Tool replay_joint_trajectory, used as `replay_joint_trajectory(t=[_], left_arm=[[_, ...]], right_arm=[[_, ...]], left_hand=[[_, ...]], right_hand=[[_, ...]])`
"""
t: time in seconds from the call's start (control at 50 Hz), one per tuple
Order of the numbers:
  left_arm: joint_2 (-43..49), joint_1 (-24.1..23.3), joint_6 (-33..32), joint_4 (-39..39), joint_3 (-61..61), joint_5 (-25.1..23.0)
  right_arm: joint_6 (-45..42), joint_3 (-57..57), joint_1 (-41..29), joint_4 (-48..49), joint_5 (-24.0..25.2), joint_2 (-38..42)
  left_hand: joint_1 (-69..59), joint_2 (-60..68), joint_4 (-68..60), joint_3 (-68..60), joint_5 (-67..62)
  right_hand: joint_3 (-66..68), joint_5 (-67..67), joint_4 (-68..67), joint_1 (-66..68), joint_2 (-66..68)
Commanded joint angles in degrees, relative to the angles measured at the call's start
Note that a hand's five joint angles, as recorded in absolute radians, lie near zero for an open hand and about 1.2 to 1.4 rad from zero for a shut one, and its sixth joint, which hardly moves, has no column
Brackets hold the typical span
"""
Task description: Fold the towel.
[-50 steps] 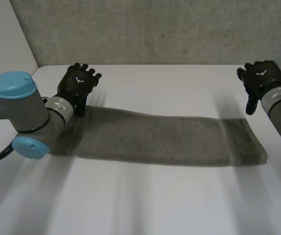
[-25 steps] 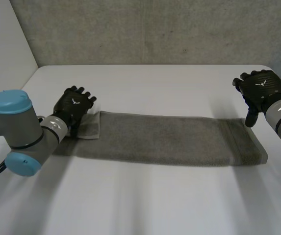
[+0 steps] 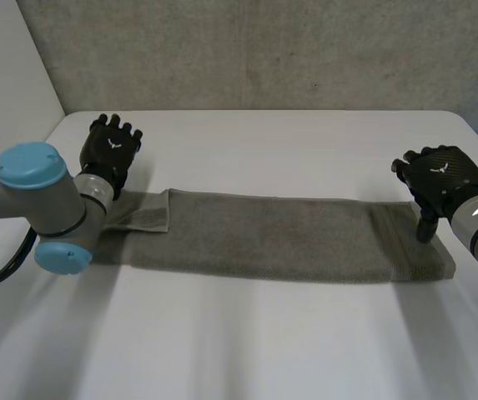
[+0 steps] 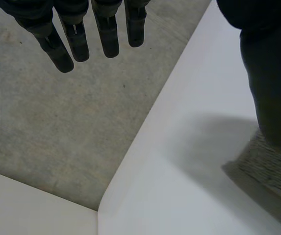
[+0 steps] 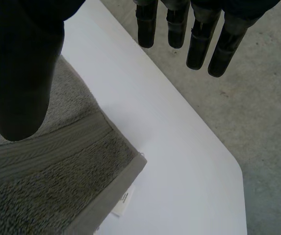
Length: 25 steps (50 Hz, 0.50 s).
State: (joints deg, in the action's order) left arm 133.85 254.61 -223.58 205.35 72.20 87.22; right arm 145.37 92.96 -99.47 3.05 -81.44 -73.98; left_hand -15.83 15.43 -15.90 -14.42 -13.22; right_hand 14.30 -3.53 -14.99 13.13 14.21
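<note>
A long grey towel (image 3: pixel 272 237) lies flat across the white table (image 3: pixel 264 142), running left to right. Its left end is turned over in a small paler flap (image 3: pixel 151 212). My left hand (image 3: pixel 109 150) hovers just beyond that end, open; in the left wrist view its fingers (image 4: pixel 76 41) are straight and the towel's corner (image 4: pixel 272 171) lies under the thumb. My right hand (image 3: pixel 439 177) is open at the towel's right end, thumb pointing down at it. In the right wrist view the thumb (image 5: pixel 22 73) hangs over the towel's hemmed corner (image 5: pixel 57 176), fingers off the cloth.
A grey concrete wall (image 3: pixel 264 50) stands behind the table's far edge. A white panel (image 3: pixel 5 67) rises at the far left. A small white label (image 5: pixel 123 200) sticks out under the towel's right corner. Bare table lies in front of the towel.
My left hand dipped onto the towel's left end, then lifted away toward the far left, leaving a small flap turned over. My right hand has come down and inward to the right end.
</note>
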Motion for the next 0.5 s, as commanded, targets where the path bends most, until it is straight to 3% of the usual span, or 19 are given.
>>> replay_joint_trajectory(t=[0.02,0.1,0.14,0.2,0.5], left_arm=[[-3.49,-0.07,1.21,-3.10,5.40,-0.91],[-8.52,-0.43,5.52,-6.19,9.28,-3.72],[-12.20,-0.95,10.33,-8.73,12.25,-8.62],[-13.44,-0.95,12.98,-11.19,13.93,-11.97],[-3.61,0.01,7.55,-11.64,8.41,-11.02]], right_arm=[[-0.52,2.22,3.05,-0.06,1.98,-0.99],[-0.52,2.66,3.50,0.02,2.43,-0.90],[-0.43,2.92,3.85,0.11,2.60,-0.81],[-0.52,3.01,3.76,0.20,2.52,-0.73],[-0.43,3.80,3.14,0.99,2.78,-0.11]], left_hand=[[3.93,-3.53,4.00,2.52,11.32],[4.27,-3.87,4.34,2.86,11.66],[4.44,-4.04,4.51,3.02,11.83],[4.61,-4.20,4.67,3.19,12.00],[4.27,-3.87,4.34,2.86,11.66]], right_hand=[[-4.30,3.53,4.99,-3.13,-4.21],[-4.30,3.53,4.99,-3.13,-4.21],[-4.30,3.53,4.99,-3.13,-4.21],[-4.30,3.53,4.99,-3.13,-4.21],[-4.30,3.53,4.99,-3.13,-4.21]])
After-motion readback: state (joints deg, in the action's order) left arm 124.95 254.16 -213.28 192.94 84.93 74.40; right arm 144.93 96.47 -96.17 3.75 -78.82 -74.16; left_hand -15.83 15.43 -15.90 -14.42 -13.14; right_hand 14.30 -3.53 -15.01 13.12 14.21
